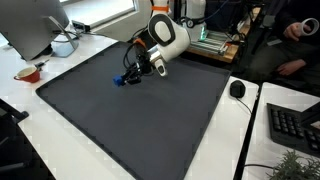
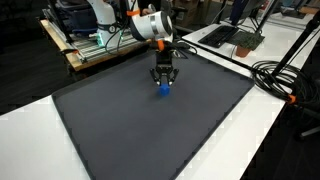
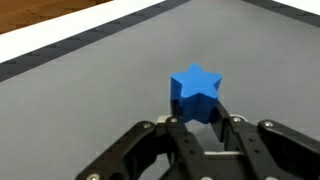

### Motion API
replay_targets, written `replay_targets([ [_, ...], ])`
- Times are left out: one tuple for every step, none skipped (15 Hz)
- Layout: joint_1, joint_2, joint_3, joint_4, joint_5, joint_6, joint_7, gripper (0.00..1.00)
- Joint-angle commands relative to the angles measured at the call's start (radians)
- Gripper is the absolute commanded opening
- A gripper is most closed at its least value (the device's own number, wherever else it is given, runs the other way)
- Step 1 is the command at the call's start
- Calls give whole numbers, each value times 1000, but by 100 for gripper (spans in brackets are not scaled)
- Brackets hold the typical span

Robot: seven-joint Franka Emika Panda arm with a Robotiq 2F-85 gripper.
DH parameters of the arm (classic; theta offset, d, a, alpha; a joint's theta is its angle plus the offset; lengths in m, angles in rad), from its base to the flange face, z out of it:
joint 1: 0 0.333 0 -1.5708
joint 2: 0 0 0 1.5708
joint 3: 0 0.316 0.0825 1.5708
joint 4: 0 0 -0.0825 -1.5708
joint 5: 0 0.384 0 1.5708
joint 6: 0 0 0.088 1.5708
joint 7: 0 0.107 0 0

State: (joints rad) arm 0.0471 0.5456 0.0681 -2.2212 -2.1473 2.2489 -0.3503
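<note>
A blue star-shaped block (image 3: 197,90) sits between the two black fingers of my gripper (image 3: 200,122) in the wrist view. Both fingertips press against its sides. The block is on or just above the dark grey mat (image 3: 80,100); I cannot tell which. In both exterior views the gripper (image 1: 133,72) (image 2: 163,80) points down at the mat's far part, with the blue block (image 1: 120,80) (image 2: 162,89) at its tips.
The dark mat (image 1: 130,120) (image 2: 150,130) lies on a white table. A monitor (image 1: 30,25) and a red cup (image 1: 29,73) stand at one side. A mouse (image 1: 237,89), a keyboard (image 1: 295,125) and black cables (image 2: 285,80) lie at the other.
</note>
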Motion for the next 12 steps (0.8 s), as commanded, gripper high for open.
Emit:
replay_targets([
  [6,-1,-5,1,4,2,-1,33],
  [6,0,-5,1,4,2,-1,33],
  [6,-1,-5,1,4,2,-1,33],
  [6,-1,-5,1,4,2,-1,33],
  [6,-1,-5,1,4,2,-1,33],
  [6,-1,-5,1,4,2,-1,33],
  [6,-1,-5,1,4,2,-1,33],
  [6,-1,-5,1,4,2,-1,33],
  [6,-1,-5,1,4,2,-1,33],
  [6,-1,-5,1,4,2,-1,33],
  [6,-1,-5,1,4,2,-1,33],
  [6,-1,-5,1,4,2,-1,8],
])
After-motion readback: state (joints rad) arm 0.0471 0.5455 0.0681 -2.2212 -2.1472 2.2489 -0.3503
